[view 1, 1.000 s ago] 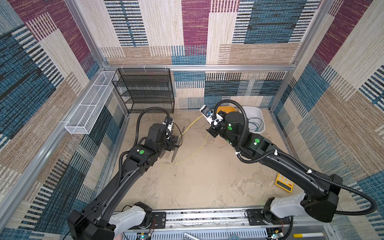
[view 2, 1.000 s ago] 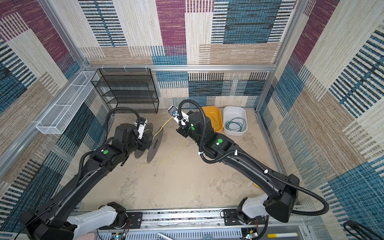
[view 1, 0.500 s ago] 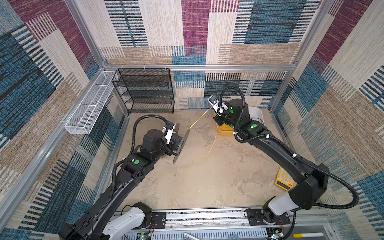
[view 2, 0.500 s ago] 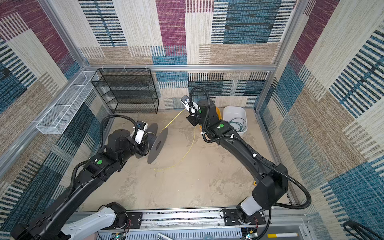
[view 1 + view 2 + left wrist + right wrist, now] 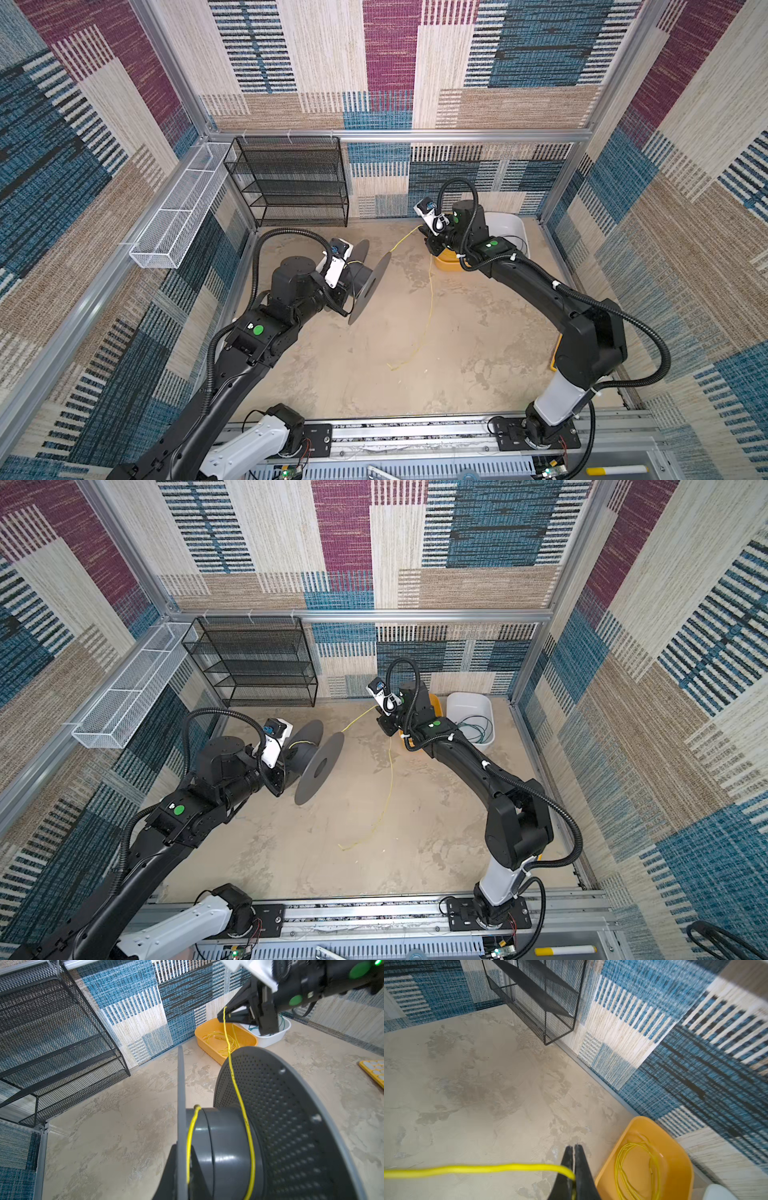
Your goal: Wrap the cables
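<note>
Because winding needs a steady drum, the grey spool (image 5: 368, 282) is carried clear of the table (image 5: 374, 395) at centre left of both top views, tilted so that its groove faces the feed. It is held by the left gripper (image 5: 180, 1167), seen at the bottom centre of the left wrist view clenched across the thin flange, so that the hub is left free for wire. Roughly one turn of the yellow cable (image 5: 239, 1093) is laid around the hub; the wrapping is therefore judged to be at an early stage. From the spool the cable is led up and to the right, drawn fairly straight, to the right gripper (image 5: 426, 232) at upper centre. That gripper is closed tight on the cable: at the bottom centre of the right wrist view the strand enters between the pressed fingertips (image 5: 568, 1159). The stretch is thereby put under tension, so that turns can seat on the hub. Below the pinch the slack hangs down, and its tail lies on the table at centre frame. Just right of the gripper stands the yellow bin (image 5: 612, 1159), in which further yellow loops are coiled. Farther right, the teal cable (image 5: 473, 729) lies in the white bin (image 5: 457, 706), not yet handled.
</note>
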Controlling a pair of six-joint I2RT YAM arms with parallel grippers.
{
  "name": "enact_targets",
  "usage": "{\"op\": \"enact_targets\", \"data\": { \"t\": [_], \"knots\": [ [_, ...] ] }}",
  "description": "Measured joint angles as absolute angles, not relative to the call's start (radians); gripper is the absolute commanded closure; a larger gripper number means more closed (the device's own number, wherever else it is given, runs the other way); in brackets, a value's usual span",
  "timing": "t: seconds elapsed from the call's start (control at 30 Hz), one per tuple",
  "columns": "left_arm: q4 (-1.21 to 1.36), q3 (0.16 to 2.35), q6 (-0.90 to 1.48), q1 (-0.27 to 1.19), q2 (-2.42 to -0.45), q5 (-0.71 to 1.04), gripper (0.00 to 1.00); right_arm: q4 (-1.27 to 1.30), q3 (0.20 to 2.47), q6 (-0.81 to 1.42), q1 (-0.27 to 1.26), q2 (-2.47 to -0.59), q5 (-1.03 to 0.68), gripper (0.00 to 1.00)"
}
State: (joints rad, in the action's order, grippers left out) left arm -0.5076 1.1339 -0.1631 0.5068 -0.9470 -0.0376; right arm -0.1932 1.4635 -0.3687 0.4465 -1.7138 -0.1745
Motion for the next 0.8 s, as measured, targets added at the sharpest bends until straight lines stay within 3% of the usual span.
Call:
{"op": "enact_targets", "data": {
  "t": [0.53, 0.8],
  "knots": [
    [-0.551, 1.284, 0.051, 0.256, -1.087, 0.331, 1.00, 0.112, 1.146, -0.166, 0.437, -1.679, -0.319, 1.00],
    [-0.509, 1.297, 0.171, 0.183, -1.126, 0.429, 1.00, 0.222, 1.058, -0.110, 0.448, -1.678, -0.369, 1.00]
  ]
}}
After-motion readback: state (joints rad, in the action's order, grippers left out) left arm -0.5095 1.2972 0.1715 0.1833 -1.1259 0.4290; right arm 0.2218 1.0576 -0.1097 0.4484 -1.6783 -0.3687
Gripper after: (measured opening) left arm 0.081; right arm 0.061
